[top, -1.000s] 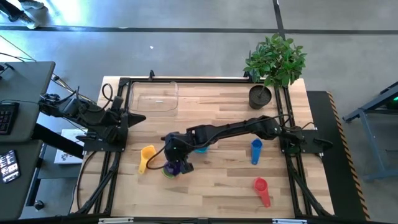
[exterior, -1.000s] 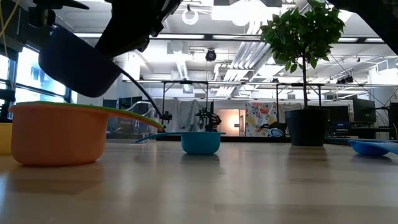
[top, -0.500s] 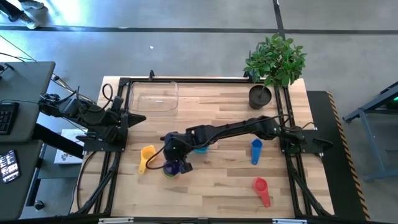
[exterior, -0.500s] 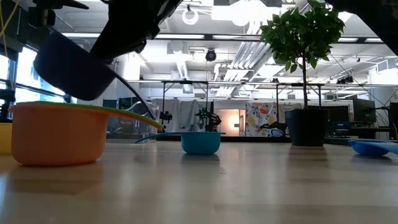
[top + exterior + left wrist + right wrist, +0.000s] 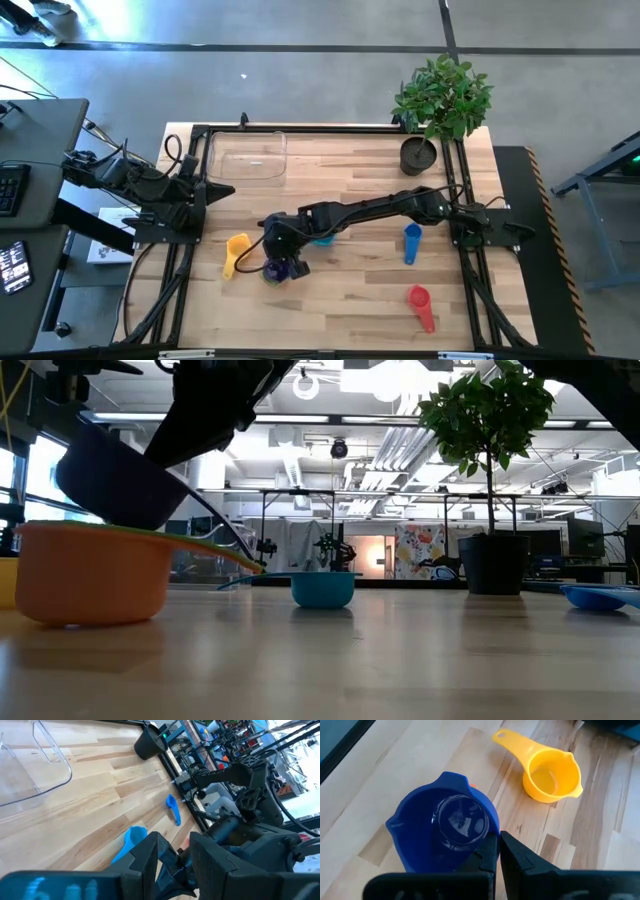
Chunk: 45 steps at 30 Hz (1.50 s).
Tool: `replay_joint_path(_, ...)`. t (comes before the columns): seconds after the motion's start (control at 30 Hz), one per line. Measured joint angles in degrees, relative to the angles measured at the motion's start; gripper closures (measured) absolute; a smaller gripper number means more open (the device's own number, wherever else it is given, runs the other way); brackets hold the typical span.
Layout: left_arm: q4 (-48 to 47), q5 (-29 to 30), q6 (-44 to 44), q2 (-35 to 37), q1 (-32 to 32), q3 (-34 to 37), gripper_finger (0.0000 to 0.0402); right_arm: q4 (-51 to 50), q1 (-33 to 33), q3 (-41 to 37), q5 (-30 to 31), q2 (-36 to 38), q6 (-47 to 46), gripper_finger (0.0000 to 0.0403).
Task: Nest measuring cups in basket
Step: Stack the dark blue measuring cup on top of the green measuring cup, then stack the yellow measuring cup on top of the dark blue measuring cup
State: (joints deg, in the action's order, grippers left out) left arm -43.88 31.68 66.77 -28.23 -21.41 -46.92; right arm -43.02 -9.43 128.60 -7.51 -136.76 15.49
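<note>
My right gripper reaches across to the table's near left and is shut on the dark purple cup. That cup hangs tilted over a green cup nested in the orange cup, and its lower edge meets their rim. The yellow cup stands just left of them, and the light blue cup is under the right arm. The dark blue cup and red cup lie on the right. The clear basket sits at far left. My left gripper waits at the left edge, fingers slightly apart. My right gripper pinches the purple cup between its two fingers at the rim side nearest the wrist. The fingers themselves hide the handle. They come slanting down from the table's right. The cup is tilted, its low edge on the green-and-orange stack.
A dark plant pot with a leafy plant stands at the far right corner. Black frame rails run along the table's left and right sides. Bare wood lies between the basket and the cups, and along the near edge.
My right gripper has moved down a little, still shut on the purple cup. The cup, which hung clear above the orange and green stack, now has its lower edge on the stack's rim.
</note>
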Motion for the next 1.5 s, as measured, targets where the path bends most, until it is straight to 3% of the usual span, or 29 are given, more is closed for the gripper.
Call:
replay_joint_path(0.37, 0.0, 0.0, -0.6, 0.0, 0.0, 0.0, 0.03, 0.0, 0.0, 0.0, -0.1, 0.0, 0.0, 0.04)
replay_joint_path(0.67, 0.0, 0.0, -0.6, 0.0, 0.0, 0.0, 0.03, 0.8, 0.0, 0.0, -0.1, 0.0, -1.1, 0.033)
replay_joint_path(0.97, -0.1, 0.0, -0.6, 0.0, 0.0, 0.0, 0.03, 0.9, 0.0, 0.0, 0.6, 0.3, -3.1, 0.0322)
replay_joint_path(1.17, -0.1, -0.2, -3.3, 0.0, 0.0, 0.0, 0.03, 0.7, 0.0, 0.0, 5.3, 0.3, -7.8, 0.0322)
replay_joint_path(1.5, -4.3, -7.6, -4.1, -2.4, 0.0, 0.0, 0.03, -4.5, 0.0, 0.0, 11.2, 6.5, -23.5, 0.0322)
